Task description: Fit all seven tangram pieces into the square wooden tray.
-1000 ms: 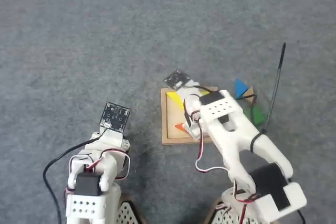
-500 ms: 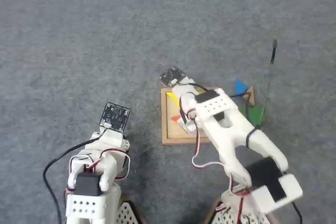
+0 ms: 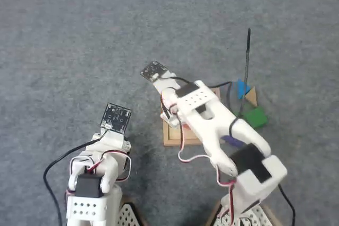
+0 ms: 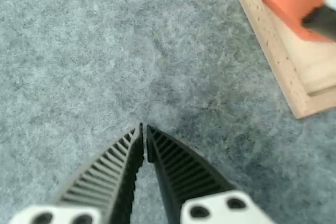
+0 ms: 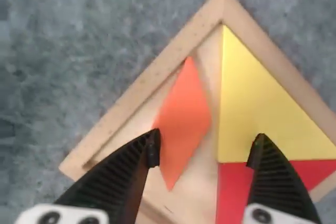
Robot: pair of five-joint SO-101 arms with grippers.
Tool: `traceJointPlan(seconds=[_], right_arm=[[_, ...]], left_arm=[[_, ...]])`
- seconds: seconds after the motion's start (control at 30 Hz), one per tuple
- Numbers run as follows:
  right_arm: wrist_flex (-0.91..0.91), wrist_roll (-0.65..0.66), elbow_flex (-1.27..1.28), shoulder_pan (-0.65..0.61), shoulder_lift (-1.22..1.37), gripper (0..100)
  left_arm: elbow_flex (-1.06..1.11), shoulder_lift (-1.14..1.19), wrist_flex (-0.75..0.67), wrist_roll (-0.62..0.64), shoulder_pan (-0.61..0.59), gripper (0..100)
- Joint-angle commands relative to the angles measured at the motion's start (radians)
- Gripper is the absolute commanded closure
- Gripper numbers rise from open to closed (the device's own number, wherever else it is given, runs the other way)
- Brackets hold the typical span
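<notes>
The right fingers [image 5: 126,174] stand wide above the square wooden tray [image 5: 173,51], straddling the orange parallelogram [image 5: 181,119]. Its long axis runs lengthwise between them, roughly toward the tray's corner. The yellow triangle [image 5: 257,98] and red piece [image 5: 236,192] crowd its side. The left fingers [image 4: 121,166], closed, sit over the surface [image 4: 79,51] off the tray's corner.

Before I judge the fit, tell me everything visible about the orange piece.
The orange piece is a flat, matte parallelogram lying in the wooden tray, one sharp tip near the rim. Bare wood parts it from the yellow triangle. The open right gripper hangs above; one finger overlaps its edge.
</notes>
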Motion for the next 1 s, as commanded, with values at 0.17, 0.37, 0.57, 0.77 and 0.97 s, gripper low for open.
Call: traceJointPlan(seconds=[0.17,0.37,0.57,0.77,0.97], right_arm=[[0.085,-0.017,-0.249,-0.056,0.197,70.7],[0.085,-0.018,-0.258,-0.056,0.173,70.7],[0.090,-0.040,-0.229,-0.056,0.088,70.7],[0.087,-0.044,-0.129,-0.054,-0.067,70.7],[0.091,-0.040,0.008,-0.025,-0.260,70.7]], left_arm=[[-0.012,-0.025,0.005,0.008,-0.005,99],[-0.012,-0.025,0.005,0.008,-0.005,99],[-0.012,-0.025,0.005,0.008,-0.005,99],[-0.012,-0.025,0.005,0.008,-0.005,99],[-0.012,-0.025,0.005,0.008,-0.005,99]])
